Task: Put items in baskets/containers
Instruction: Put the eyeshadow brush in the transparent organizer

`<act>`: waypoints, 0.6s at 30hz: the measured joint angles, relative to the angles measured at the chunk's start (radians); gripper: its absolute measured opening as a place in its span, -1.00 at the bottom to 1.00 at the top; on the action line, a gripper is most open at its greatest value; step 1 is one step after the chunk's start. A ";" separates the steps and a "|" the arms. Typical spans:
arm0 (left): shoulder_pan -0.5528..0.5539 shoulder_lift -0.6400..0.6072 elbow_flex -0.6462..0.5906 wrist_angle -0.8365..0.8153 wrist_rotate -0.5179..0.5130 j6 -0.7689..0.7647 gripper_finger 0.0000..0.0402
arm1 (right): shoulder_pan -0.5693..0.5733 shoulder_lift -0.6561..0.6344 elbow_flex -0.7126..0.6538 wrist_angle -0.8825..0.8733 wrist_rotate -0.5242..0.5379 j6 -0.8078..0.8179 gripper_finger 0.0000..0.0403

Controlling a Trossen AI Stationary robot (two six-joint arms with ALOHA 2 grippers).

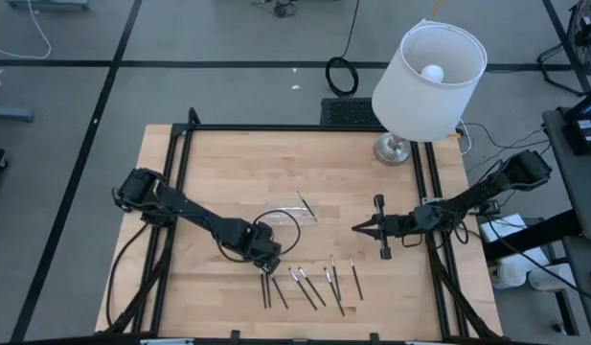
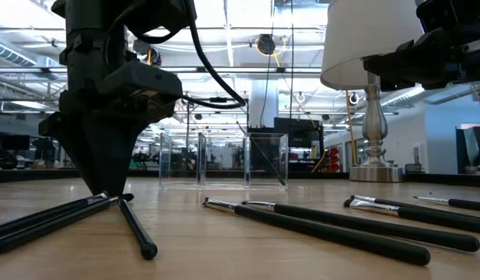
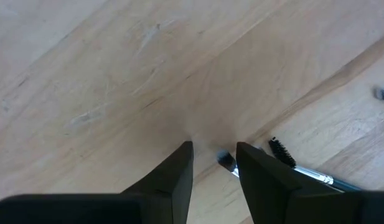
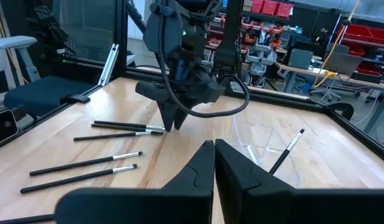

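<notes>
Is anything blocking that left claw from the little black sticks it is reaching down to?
Nothing visible. The left gripper hangs tips down over the nearest sticks, fingers apart with a stick end between them. Bare table lies between there and the clear tray. The right gripper waits aside.

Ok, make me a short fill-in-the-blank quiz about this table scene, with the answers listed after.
1. The left tool is down at the table over the ____ end of the row of sticks.
2. One stick already leans inside the clear ____.
3. The right tool hangs above the table with its fingers ____.
4. At the table's far edge stands a lamp with a ____ shade.

Answers: left; tray; shut; white
</notes>
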 joint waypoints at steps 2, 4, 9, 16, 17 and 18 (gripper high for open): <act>-0.004 0.000 0.000 0.000 -0.003 0.000 -0.35 | 0.000 0.000 0.000 0.000 0.000 0.000 -1.00; -0.008 0.000 0.000 0.001 -0.007 0.000 -0.35 | 0.000 0.000 0.000 0.000 0.000 -0.001 -1.00; -0.016 0.001 -0.001 0.001 -0.010 -0.001 -0.35 | 0.000 0.000 0.000 0.000 0.000 -0.001 -1.00; -0.024 0.001 -0.001 0.003 -0.003 -0.022 -0.35 | 0.000 0.000 0.000 -0.001 0.000 -0.002 -1.00; -0.024 0.002 -0.001 0.004 -0.001 -0.026 -0.36 | 0.000 0.000 0.000 -0.002 0.000 -0.002 -1.00; -0.024 0.002 -0.001 0.004 0.000 -0.030 -0.38 | 0.000 0.000 0.000 -0.002 0.000 -0.002 -1.00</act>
